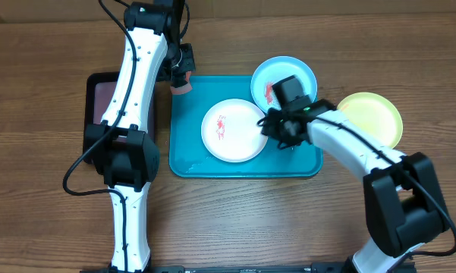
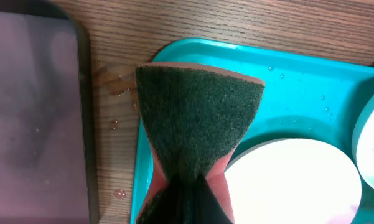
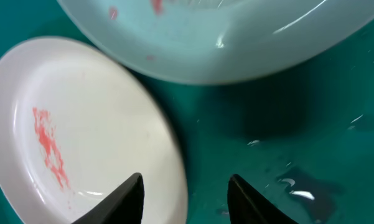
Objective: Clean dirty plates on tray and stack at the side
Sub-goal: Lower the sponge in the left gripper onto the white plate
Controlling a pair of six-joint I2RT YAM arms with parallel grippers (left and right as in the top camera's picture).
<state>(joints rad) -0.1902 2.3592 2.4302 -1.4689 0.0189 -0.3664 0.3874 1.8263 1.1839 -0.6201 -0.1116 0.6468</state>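
**A:** Overhead first. Where are the plates?

**B:** The white plate (image 1: 234,130) sits mid-tray (image 1: 190,163), with its rim right under my right claw (image 1: 277,125). The blue plate (image 1: 284,80) lies just beyond that claw, overlapping the tray's corner. The yellow-green plate (image 1: 370,117) is off on the worktop (image 1: 45,45), out to the claw's side.

**A:** Left wrist?

**B:** My left claw (image 1: 182,70) is pinching the sponge (image 1: 180,85) over the tray's corner, with the white plate just beside it.

**A:** Right wrist?

**B:** The fingers (image 3: 121,199) are spread across the white plate's rim, one above the plate and one above the wet tray. I'd judge the plate to be light, stiff plastic and slick. I'd take it by the rim, firmly.
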